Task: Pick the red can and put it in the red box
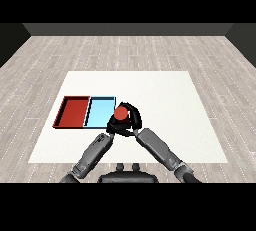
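Right hand [131, 117] is curled round the red can [120, 113], its black fingers wrapping the can from the right and from behind, so that only the can's round red top and a little of its side show. Its grey forearm runs up from the lower right corner of the head view and ends at the can. The can is held just beside the right edge of the light blue tray [99, 111], about midway along that edge; whether it rests on the counter [165, 95] or is lifted off it cannot be told from this angle.

Left hand [112, 126] lies close below the can, almost touching the right hand, and it is so dark and so overlapped that I cannot tell how its fingers stand. Its forearm comes in from the lower left.

Both trays lie side by side on the white counter, touching along one long edge. The red tray [73, 111] is on the left, the light blue one on the right, between the red tray and the can. The can is therefore well apart from the red tray and outside both trays.
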Motion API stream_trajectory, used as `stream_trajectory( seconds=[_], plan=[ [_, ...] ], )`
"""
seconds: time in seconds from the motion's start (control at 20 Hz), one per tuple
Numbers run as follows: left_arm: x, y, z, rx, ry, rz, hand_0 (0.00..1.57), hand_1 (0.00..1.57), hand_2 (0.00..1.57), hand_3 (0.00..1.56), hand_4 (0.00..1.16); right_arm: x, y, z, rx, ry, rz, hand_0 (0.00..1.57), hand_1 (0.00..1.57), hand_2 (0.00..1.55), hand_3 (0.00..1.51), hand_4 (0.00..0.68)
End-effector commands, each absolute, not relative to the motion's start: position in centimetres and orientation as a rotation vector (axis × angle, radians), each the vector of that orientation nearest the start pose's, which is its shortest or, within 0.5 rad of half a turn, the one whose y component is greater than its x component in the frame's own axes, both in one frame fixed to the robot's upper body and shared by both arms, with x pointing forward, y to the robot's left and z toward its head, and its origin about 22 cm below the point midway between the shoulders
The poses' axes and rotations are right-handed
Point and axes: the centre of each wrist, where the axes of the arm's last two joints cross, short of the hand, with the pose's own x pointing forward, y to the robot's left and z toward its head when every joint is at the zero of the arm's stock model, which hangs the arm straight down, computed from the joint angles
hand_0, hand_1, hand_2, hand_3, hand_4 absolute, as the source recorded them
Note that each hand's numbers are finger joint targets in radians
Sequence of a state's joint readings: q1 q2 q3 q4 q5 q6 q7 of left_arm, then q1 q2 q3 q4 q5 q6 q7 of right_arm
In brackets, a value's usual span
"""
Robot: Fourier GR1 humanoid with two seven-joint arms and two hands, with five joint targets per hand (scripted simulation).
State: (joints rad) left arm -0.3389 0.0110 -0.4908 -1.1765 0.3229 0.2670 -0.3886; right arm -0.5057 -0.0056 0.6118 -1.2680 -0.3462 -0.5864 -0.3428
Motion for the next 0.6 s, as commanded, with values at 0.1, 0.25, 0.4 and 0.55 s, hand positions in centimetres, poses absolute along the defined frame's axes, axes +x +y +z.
stream_trajectory(
  seconds=[0.1, 0.25, 0.4, 0.55],
  plan=[
    [29.7, 8.3, -0.7, -0.236, -1.745, -0.110, 0.00, 0.00, 0.00, 0.00, 0.43, 28.1, -3.3, 3.0, 0.235, -1.894, 0.107, 1.47, 1.47, 1.45, 1.37, 0.630],
    [28.5, 9.3, -2.6, -0.112, -1.716, -0.011, 0.74, 0.74, 0.89, 0.71, 0.82, 28.6, -4.2, 3.2, 0.259, -1.898, 0.090, 1.47, 1.47, 1.45, 1.37, 0.626],
    [29.3, 9.5, -1.9, -0.096, -1.658, 0.016, 1.57, 1.57, 1.53, 1.43, 0.92, 28.4, -3.7, 4.7, 0.262, -1.903, 0.059, 1.47, 1.47, 1.45, 1.37, 0.628],
    [26.9, 8.8, -2.2, -0.076, -1.679, 0.000, 1.51, 1.51, 1.47, 1.39, 0.88, 28.2, -3.9, 3.5, 0.271, -1.891, 0.082, 1.55, 1.55, 1.47, 1.38, 0.614]
  ],
)
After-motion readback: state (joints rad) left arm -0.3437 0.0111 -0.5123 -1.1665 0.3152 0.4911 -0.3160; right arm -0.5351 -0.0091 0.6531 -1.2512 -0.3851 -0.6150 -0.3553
